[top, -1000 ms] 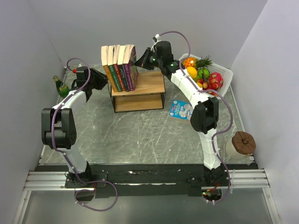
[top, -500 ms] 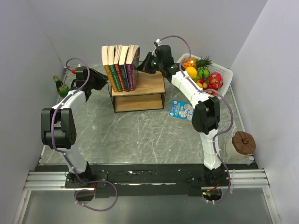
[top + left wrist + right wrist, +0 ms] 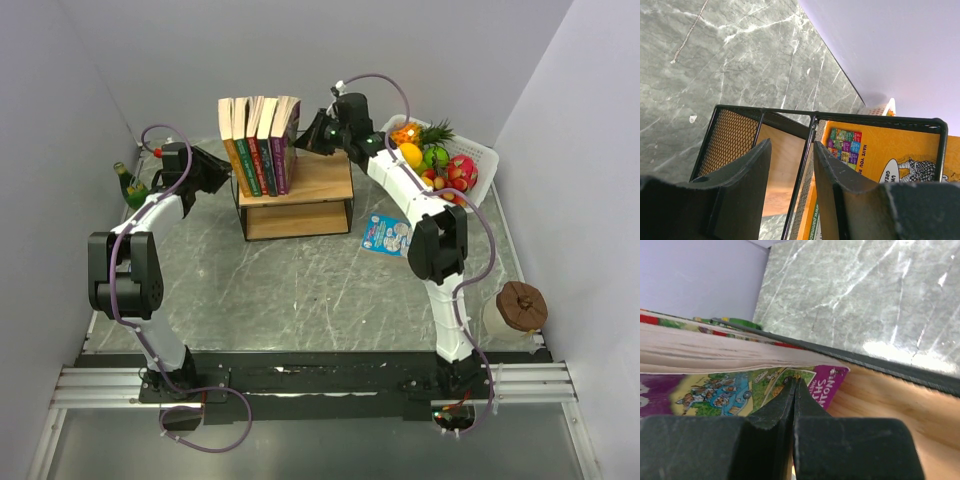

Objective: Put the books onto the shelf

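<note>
**Top view.** The right gripper (image 3: 303, 138), jaws pressed fully together and holding nothing, sets its tip against the cover of the purple book (image 3: 284, 140). This book is the right-hand end of the books (image 3: 255, 135) standing on the top board of the shelf (image 3: 318, 180). The row lies at 9 o'clock from this gripper, long axes upright.

**Left wrist view.** The left gripper (image 3: 791, 152), jaws about half apart, straddles a wire upright (image 3: 807, 165) at the shelf's left end, apparently unclamped.

One pale book (image 3: 385, 234) lies flat on the table (image 3: 300, 290) at 5 o'clock from the right gripper — the right arm is nearer, so probably its next pick.
</note>
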{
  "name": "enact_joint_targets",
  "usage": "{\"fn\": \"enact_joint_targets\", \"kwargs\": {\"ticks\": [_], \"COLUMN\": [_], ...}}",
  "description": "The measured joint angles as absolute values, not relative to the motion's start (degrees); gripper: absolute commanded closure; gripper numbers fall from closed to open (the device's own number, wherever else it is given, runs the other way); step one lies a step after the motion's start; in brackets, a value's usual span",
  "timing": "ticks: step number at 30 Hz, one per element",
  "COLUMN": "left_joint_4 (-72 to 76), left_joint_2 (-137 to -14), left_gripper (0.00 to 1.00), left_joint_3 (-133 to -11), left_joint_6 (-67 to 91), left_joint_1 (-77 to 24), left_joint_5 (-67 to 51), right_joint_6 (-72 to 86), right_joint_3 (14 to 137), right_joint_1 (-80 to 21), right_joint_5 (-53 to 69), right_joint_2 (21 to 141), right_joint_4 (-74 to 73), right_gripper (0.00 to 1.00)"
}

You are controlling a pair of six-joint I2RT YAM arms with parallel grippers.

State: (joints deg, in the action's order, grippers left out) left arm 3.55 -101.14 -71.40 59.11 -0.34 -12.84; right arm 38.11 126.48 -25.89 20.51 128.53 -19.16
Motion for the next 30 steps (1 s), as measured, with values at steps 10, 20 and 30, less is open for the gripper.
{"fn": "enact_joint_targets", "kwargs": {"ticks": [10, 20, 30], "left_joint_4": [3.18, 3.16, 3.14], "left_joint_2": [-101.14, -101.23, -101.95], "left_gripper": [0.55, 0.55, 0.55], "left_joint_3": [-72.25, -72.27, -72.36], "left_joint_6": [59.07, 59.07, 59.05], "left_joint_1": [-0.36, -0.47, -1.02], "left_joint_5": [-13.43, -13.69, -13.69], "right_joint_6": [38.96, 38.94, 38.94], "right_joint_3": [130.58, 133.32, 134.21], "right_joint_1": [-25.87, -25.85, -25.89], "right_joint_5": [23.53, 27.09, 29.58], "right_joint_2": [132.16, 133.99, 135.41], "right_joint_4": [-20.27, -21.50, -21.87], "right_gripper": [1.00, 1.00, 1.00]}}
